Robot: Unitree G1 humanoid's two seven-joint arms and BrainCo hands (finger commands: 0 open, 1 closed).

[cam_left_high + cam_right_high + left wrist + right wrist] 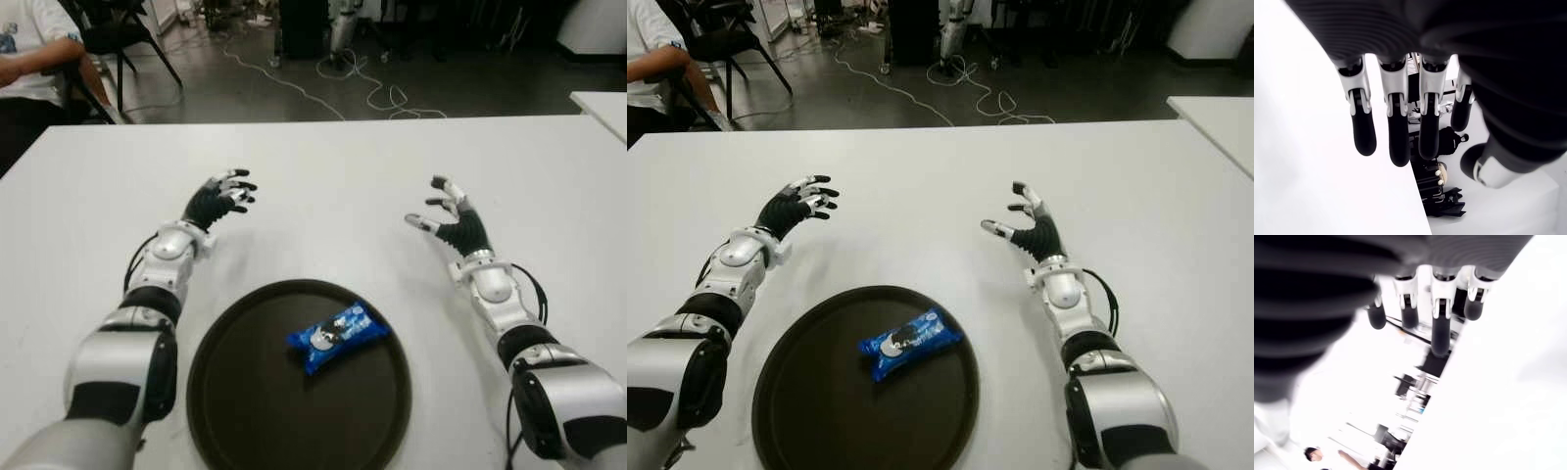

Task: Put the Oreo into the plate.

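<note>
The blue-wrapped Oreo packet is lying inside the round dark-brown plate — nearer the robot than both hands. The left hand and right hand are hovering spread, holding nothing; keeping them clear seems wisest.

Even overhead light; soft shadows on the white bench. Eye views slightly soft. Right wrist view overexposed and motion-blurred, background possibly unreadable; left wrist view glares too.
</note>
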